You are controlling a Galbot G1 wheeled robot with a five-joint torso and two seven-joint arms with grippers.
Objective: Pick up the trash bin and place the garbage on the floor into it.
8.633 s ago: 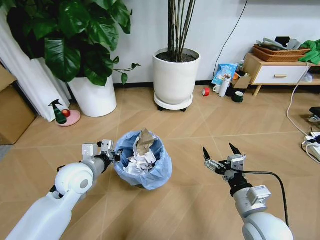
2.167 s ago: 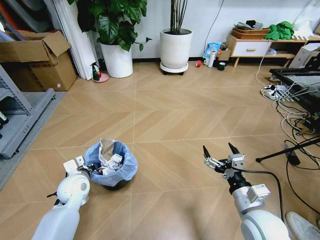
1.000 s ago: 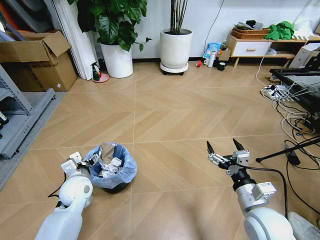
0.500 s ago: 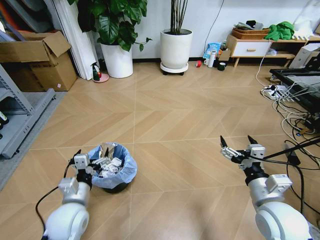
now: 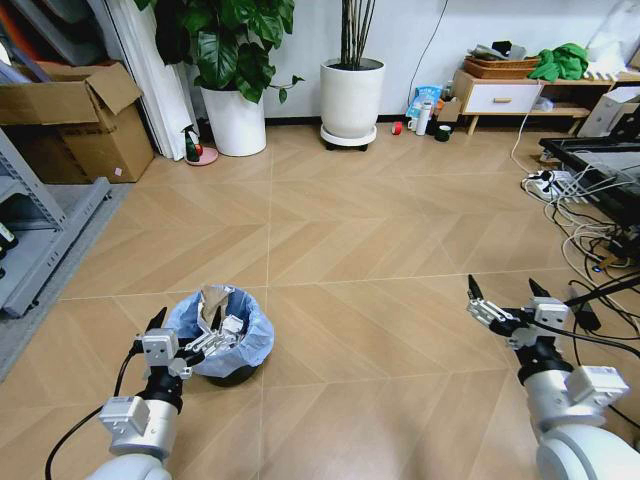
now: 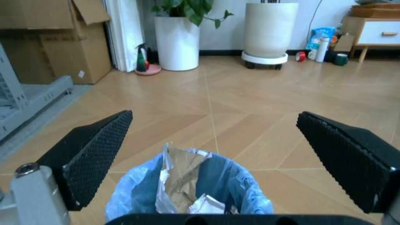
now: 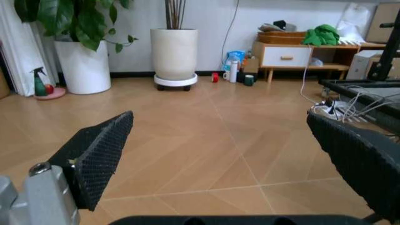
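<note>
The left gripper (image 5: 180,338), fingers spread apart, hovers just beside the near rim of the trash bin (image 5: 222,342), which stands upright on the wooden floor (image 5: 330,240), stuffed with crumpled paper (image 6: 187,187). The right gripper (image 5: 505,300), fingers likewise apart and empty, hangs over bare floor well to the bin's right. Two white plant pots (image 5: 352,98) line the far wall.

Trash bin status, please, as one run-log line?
trash bin: on floor, full | left gripper: open beside it | right gripper: open, empty
</note>
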